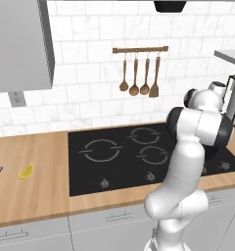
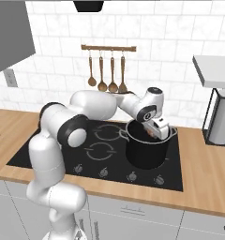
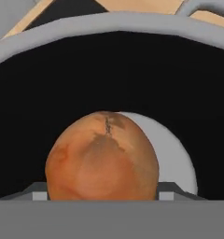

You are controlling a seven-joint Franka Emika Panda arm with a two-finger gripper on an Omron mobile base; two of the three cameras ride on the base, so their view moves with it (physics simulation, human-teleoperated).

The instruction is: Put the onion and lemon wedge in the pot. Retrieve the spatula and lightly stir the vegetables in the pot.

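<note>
We see our gripper (image 2: pixel 153 132) over the pot (image 2: pixel 147 152) mouth on the R side of the hob (image 1: pixel 114 157), fingers clamped on the onion (image 3: pixel 102 156), lemon wedge (image 1: pixel 26 171) on counter (image 1: pixel 31 196) L of hob, spatula (image 2: pixel 123 75) on wall rail (image 2: pixel 108 48) w/ spoons (image 2: pixel 102 75).

You see the reddish-brown onion (image 3: pixel 102 156) hanging just over the mouth of the black pot (image 2: pixel 147 150) on the cooktop's right side, the yellow lemon wedge (image 1: pixel 26 171) lying near the counter's left end, and the wooden spatula (image 1: pixel 154 78) hanging rightmost on the wall rail.
</note>
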